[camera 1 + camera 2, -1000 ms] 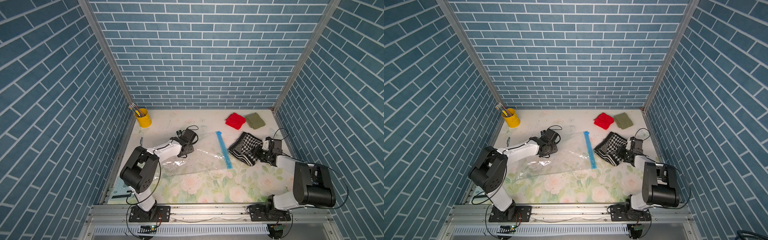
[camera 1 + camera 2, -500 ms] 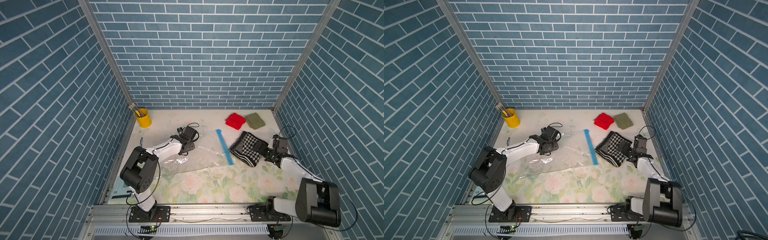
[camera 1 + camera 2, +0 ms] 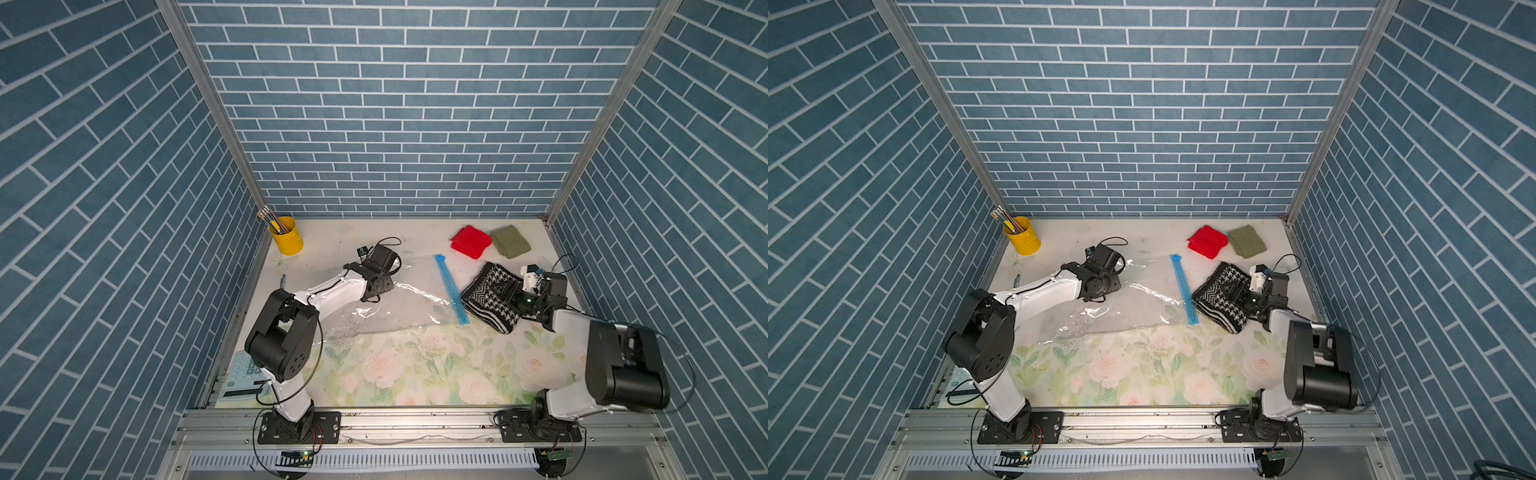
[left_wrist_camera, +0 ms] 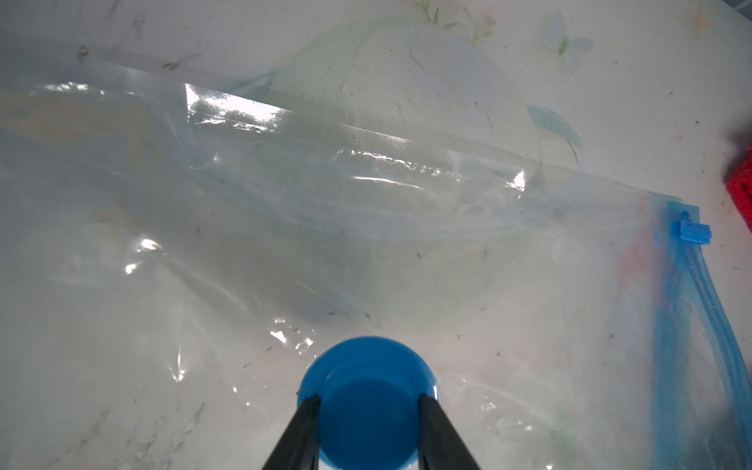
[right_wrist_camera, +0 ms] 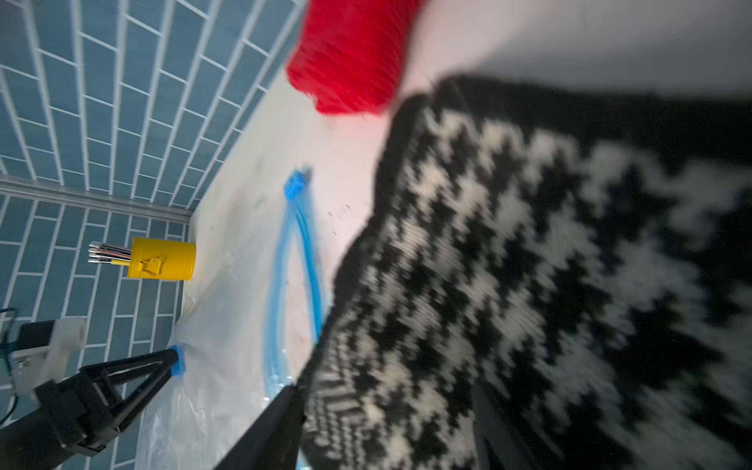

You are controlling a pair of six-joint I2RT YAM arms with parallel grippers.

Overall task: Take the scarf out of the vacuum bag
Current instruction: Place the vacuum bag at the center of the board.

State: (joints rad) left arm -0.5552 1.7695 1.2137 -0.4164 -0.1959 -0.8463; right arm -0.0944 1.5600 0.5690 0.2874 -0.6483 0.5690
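Just outside the bag's [image 3: 399, 299] zip [image 3: 451, 289] lay the scarf [image 3: 486, 305], under your right pincer [image 3: 509, 291], grip impossible to tell; your left pincer [image 4: 368, 401] clamped the valve cap [image 4: 366, 366] and might drag the bag over it.

Scarf [image 3: 484, 291] is out: folded black-and-white houndstooth, flat near the table's [image 3: 395, 374] right edge, just beside the blue zip strip [image 3: 451, 289]. Vacuum bag [image 3: 399, 309] sprawls clear and crumpled mid-table, mouth parted, round blue valve cap [image 4: 368, 403] on top.

tabletop [image 3: 395, 374]: floral print
vacuum bag [image 3: 407, 307]: flat, middle
scarf [image 3: 482, 301]: right edge, just beside bag
red knit [image 3: 471, 242], olive knit [image 3: 510, 241]: far right corner
yellow cup [image 3: 286, 237]: far left corner
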